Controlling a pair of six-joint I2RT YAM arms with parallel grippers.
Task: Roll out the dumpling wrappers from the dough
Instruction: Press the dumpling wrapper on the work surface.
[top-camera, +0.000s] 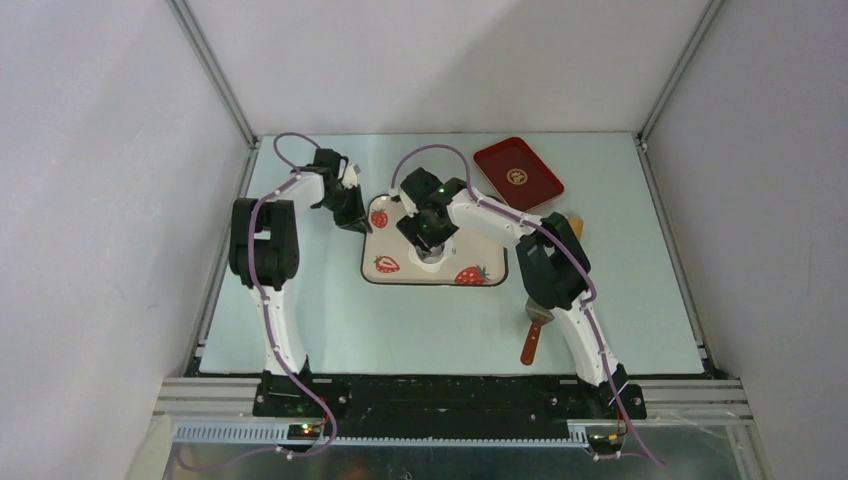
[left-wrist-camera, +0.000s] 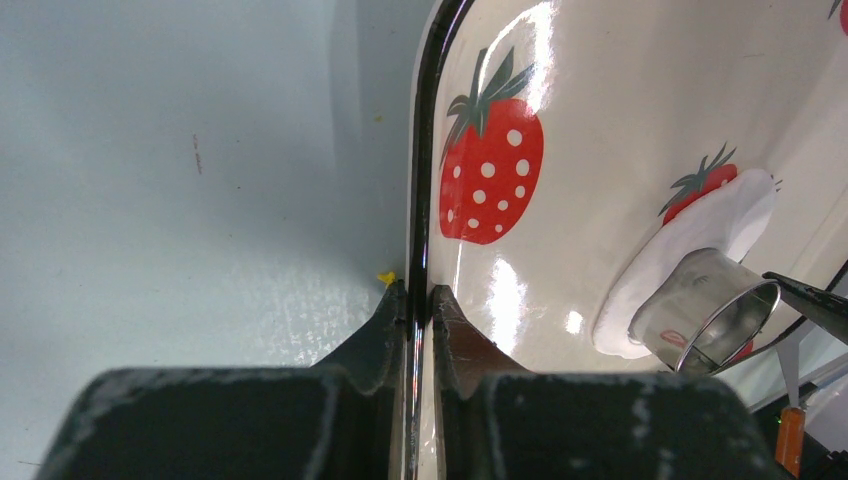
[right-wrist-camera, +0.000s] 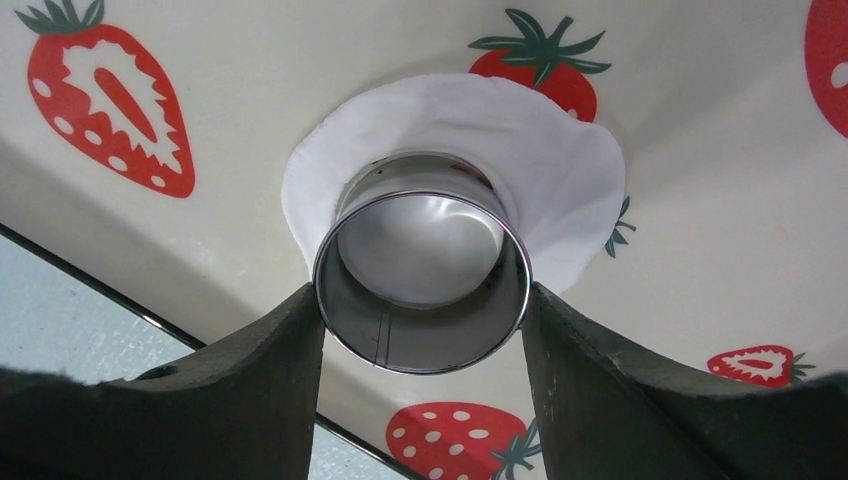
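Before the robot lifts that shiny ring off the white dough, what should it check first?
1. Tray steady: the left gripper pinches the strawberry tray by its rim. Ok.
2. Ring held: the right gripper has a finger on each side of the metal ring. Ok.
3. Ring stands on the flattened dough. Ok.
4. Dough reaches past the ring all round: cannot tell, the near side is hidden.
5. Ring has cut right through: cannot tell.

Open table (top-camera: 400, 330) near the bases; red tray (top-camera: 517, 172), orange-handled tool (top-camera: 531, 343) at right.
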